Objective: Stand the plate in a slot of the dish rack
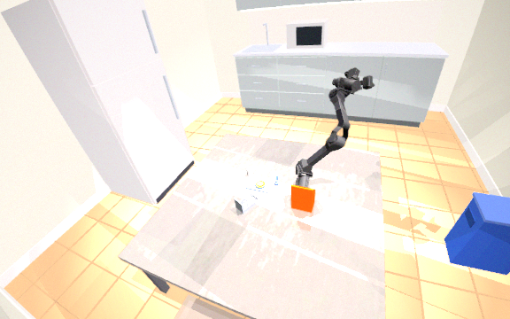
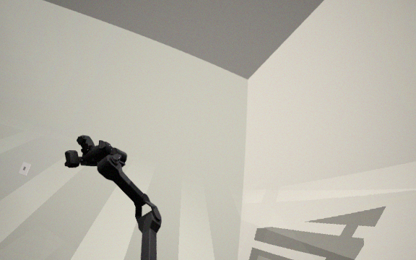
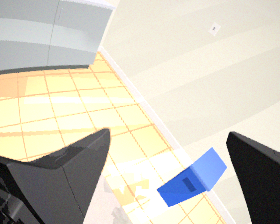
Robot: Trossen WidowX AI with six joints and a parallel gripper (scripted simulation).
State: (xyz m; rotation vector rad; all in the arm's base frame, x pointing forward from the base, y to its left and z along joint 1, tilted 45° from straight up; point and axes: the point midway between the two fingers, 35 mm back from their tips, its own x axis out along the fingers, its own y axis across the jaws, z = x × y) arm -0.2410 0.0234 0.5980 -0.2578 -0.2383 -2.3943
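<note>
My gripper [image 1: 367,81] [image 2: 71,159] [image 3: 171,137] is open and empty, raised high above the far side of the table [image 1: 282,266] and pointing away from it towards the room's right wall. On the table, left of the arm's orange base block [image 1: 303,198], is the pale, washed-out dish rack [image 1: 255,190]. A small round thing with a yellow centre, seemingly the plate [image 1: 260,183], shows at the rack. I cannot tell whether it stands upright or between which rails. The rack and plate are out of the wrist view and the exterior view.
A small grey box [image 1: 243,205] lies on the table just in front of the rack. A blue bin [image 1: 490,239] [image 3: 191,179] stands on the floor at the right. A white fridge [image 1: 104,89] is at the left and a grey counter [image 1: 282,84] at the back.
</note>
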